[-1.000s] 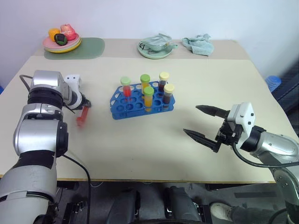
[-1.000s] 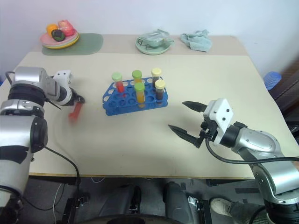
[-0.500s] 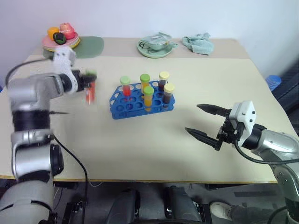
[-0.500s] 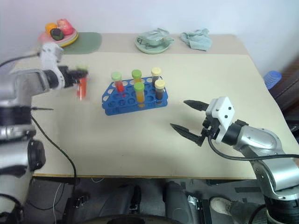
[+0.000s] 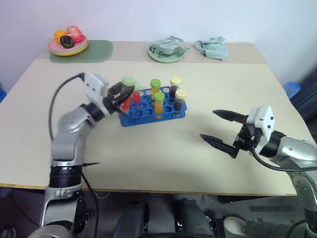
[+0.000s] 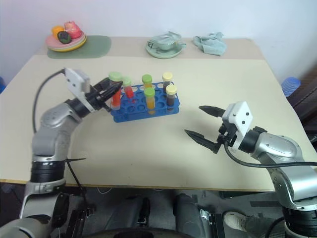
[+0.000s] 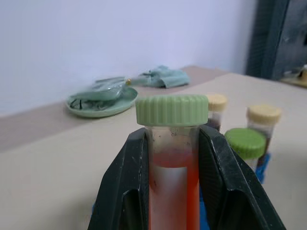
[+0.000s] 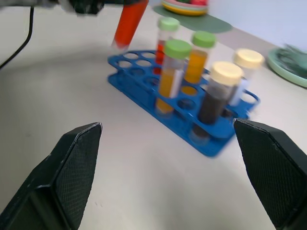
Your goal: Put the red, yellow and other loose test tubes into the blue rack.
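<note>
Left gripper [image 5: 124, 95] is clamped on the red tube [image 5: 127, 97], one black finger on each side of the tube just below its green cap, as the left wrist view shows [image 7: 171, 158]. Against the frame of a second ago, this gripper has travelled from well out to the left of the blue rack [image 5: 148, 111], where the tube hung low with its red end toward the tabletop, up and across to the rack's left end; half a second ago it was about midway, already raised. The tube is now held above the table, over or just in front of the rack's left-hand holes; which hole it lines up with cannot be told. Its long axis runs near upright with a slight tilt, green cap uppermost and the red-filled end pointing down toward the rack. In the right wrist view the tube's lower end [image 8: 129, 21] hangs over the far left corner of the rack, not in a hole. The rack holds five capped tubes standing upright: a red one [image 5: 135, 94] at its left rear, two orange ones with green caps [image 5: 158, 103], and two dark ones with cream caps [image 5: 179, 99]. Right gripper [image 5: 222, 130] sits well to the right of the rack, above the table [image 5: 163, 163], fingers spread wide and holding nothing; its place is unchanged from the earlier frames.
</note>
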